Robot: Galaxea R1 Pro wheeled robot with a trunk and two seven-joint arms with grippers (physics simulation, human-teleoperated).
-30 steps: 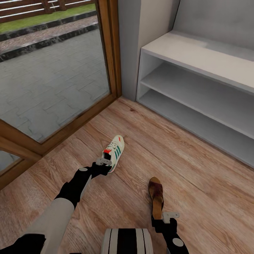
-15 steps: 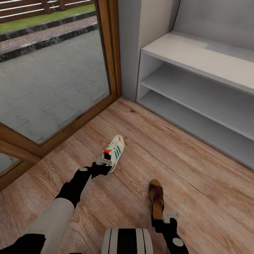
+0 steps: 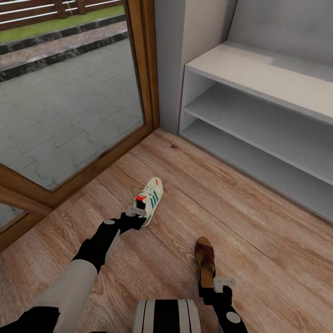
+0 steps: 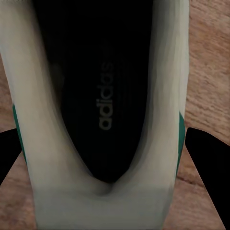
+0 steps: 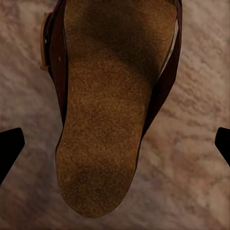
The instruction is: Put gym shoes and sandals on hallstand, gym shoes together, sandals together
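Note:
A cream-white gym shoe (image 3: 151, 198) with green stripes and red patches is held above the corridor floor (image 3: 240, 222). My left gripper (image 3: 135, 213) is at its heel. In the left wrist view both dark fingers (image 4: 208, 167) press the sides of the gym shoe's heel (image 4: 100, 191), so the gripper is shut on it. A brown sandal (image 3: 205, 259) lies nearer me on the floor. My right gripper (image 3: 223, 281) hovers at its heel end. The right wrist view has the sandal's tan insole (image 5: 110, 115) between wide-open fingertips (image 5: 9, 143). The white hallstand (image 3: 259, 74) stands at the right.
A large glass door with a wooden frame (image 3: 148, 64) runs along the left, meeting a grey wall corner (image 3: 169, 60) beside the rack. The rack's two shelf levels (image 3: 259, 125) are bare. Open plank floor stretches between the shoes and the rack.
The view has crept slightly. The sandal now sits a little closer to my right gripper. The gym shoe keeps its place at my left gripper.

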